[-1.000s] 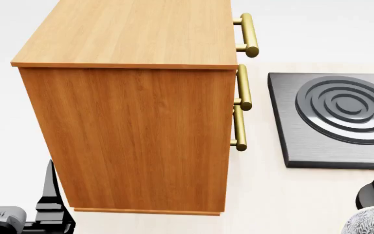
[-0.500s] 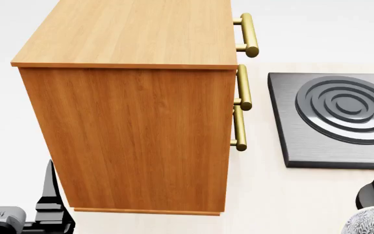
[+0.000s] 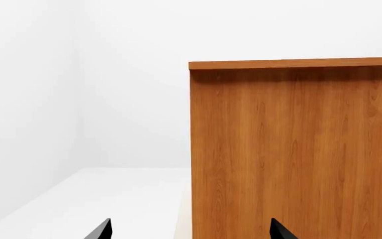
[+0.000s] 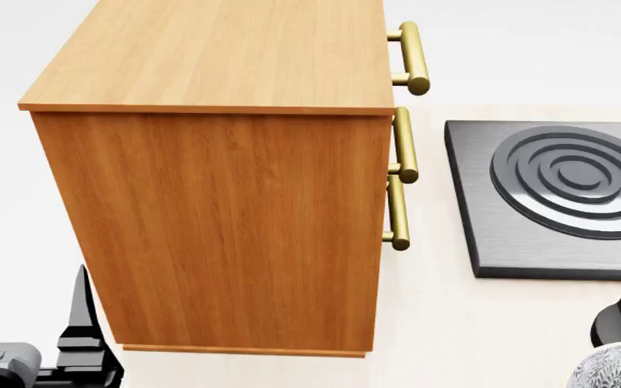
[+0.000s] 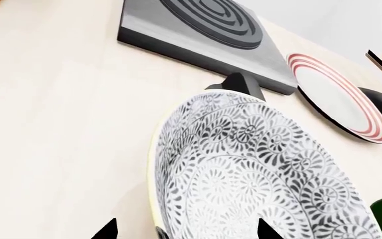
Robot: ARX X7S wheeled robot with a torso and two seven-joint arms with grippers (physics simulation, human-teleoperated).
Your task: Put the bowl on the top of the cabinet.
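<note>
Almost nothing has moved: the left gripper [image 3: 187, 233] idles wide open beside the cabinet [image 4: 224, 218], while the right gripper [image 5: 185, 231] is open around the rim of the bowl [image 5: 257, 184] low near the table's front edge, unlifted.

One cabinet [image 4: 219, 162] in orange-brown wood grain, and three brass bar handles [image 4: 401, 145] counted down its drawer front. One patterned bowl [image 5: 257, 174], grey leaf scrolls all over. One dark square slab with raised concentric rings [image 4: 559, 198]. One flat white plate with red rings [image 5: 340, 102]. Two grippers: left gripper [image 3: 187, 230], right gripper [image 5: 184, 230], each showing two black fingertips.
</note>
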